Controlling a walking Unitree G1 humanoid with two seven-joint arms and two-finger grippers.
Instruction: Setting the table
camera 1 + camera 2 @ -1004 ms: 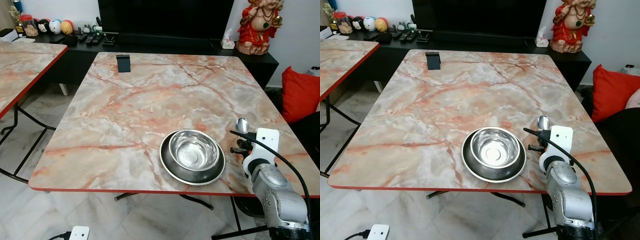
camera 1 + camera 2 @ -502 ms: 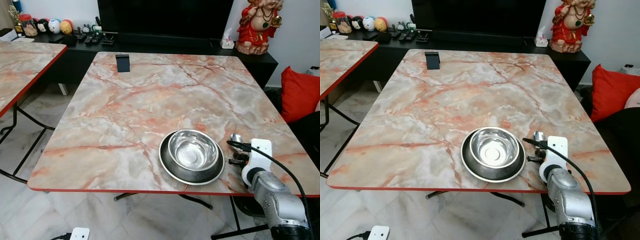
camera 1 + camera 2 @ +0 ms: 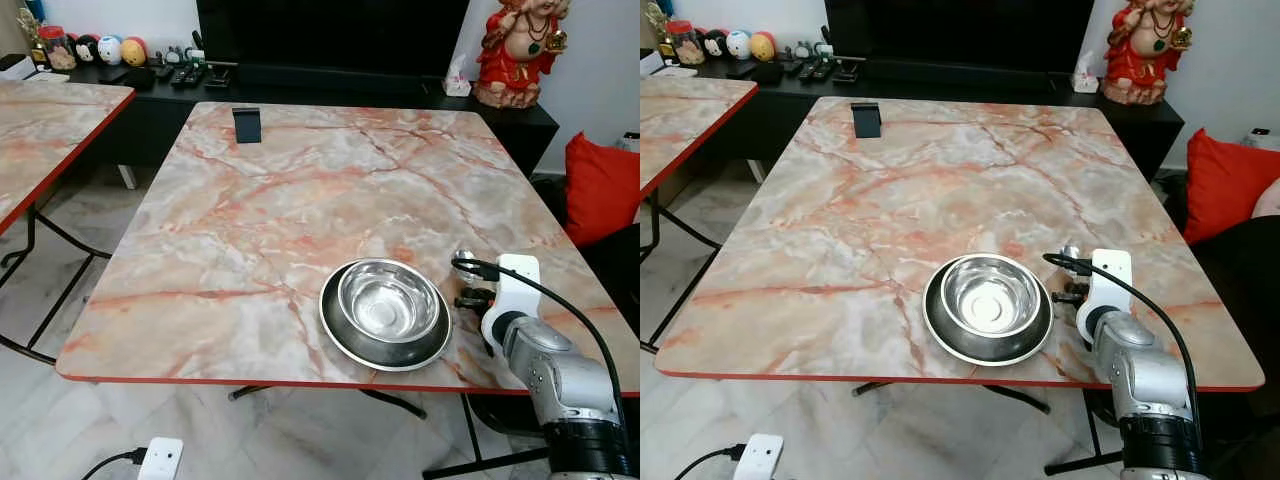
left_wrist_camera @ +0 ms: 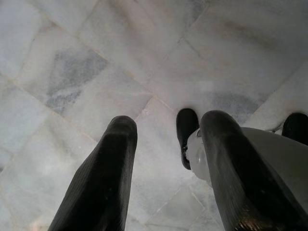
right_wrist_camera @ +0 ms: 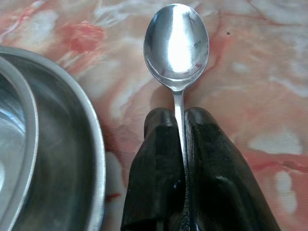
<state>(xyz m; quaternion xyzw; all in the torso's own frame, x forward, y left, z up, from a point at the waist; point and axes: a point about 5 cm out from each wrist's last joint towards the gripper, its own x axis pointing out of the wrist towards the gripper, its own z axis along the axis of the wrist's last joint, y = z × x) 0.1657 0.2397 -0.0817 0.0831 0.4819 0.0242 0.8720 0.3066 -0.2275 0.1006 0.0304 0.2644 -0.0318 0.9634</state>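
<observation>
A steel bowl (image 3: 388, 299) sits inside a steel plate (image 3: 345, 340) near the front edge of the marble table (image 3: 300, 200). My right gripper (image 5: 179, 120) is shut on the handle of a steel spoon (image 5: 176, 41), just right of the plate and low over the table. The spoon's bowl (image 3: 463, 257) points away from me, past the plate's rim (image 5: 94, 144). My left gripper (image 4: 166, 132) hangs open over the pale tiled floor (image 4: 96, 57).
A small black stand (image 3: 246, 124) is at the table's far left. A second marble table (image 3: 50, 130) stands to the left. A red cushion (image 3: 600, 185) lies to the right, a red figurine (image 3: 520, 50) on the dark cabinet behind.
My right gripper has come down slightly with the spoon, still just right of the plate. The view shifted slightly.
</observation>
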